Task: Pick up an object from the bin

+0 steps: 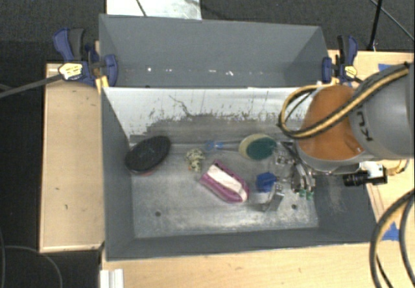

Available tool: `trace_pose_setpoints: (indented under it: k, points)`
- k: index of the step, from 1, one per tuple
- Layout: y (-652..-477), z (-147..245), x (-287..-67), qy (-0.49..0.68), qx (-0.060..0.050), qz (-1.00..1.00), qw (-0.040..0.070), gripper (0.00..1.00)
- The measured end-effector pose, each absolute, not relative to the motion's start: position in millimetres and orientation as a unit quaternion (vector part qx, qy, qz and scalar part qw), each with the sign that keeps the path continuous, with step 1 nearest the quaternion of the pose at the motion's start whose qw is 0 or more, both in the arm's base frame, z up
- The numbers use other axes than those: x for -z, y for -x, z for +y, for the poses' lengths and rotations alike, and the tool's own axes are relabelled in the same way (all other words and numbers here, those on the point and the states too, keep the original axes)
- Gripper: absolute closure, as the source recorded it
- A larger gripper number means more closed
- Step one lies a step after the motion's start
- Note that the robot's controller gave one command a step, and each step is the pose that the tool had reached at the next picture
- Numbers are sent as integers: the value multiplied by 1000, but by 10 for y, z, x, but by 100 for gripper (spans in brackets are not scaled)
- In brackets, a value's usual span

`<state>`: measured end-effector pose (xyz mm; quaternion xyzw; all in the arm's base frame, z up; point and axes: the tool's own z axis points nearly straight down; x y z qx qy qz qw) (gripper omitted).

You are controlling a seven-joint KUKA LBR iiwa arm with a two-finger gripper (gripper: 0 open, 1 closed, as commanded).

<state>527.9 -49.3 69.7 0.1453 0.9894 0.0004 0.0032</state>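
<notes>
My gripper [287, 181] is low in the bin's right part, under the orange wrist cover. A small blue block [264, 181] lies just to its left, close against it; contact between them is unclear. Behind the block rests a round brush [258, 147] with a teal middle, a pale rim and a thin blue handle pointing left. A pink and white oblong bundle [224, 183] lies slantwise in the middle of the floor, left of the blue block.
A black oval pad [148, 153] sits at the left of the bin by the sloping wall. A small speckled beige lump [194, 159] lies between it and the pink bundle. The arm and its cables cover the bin's right side.
</notes>
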Motion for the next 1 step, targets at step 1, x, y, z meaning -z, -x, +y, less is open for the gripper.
trace_pose_setpoints:
  k: [1]
  points:
    - [-5329, -359, -1020, -123, 0, 992, 4, 0]
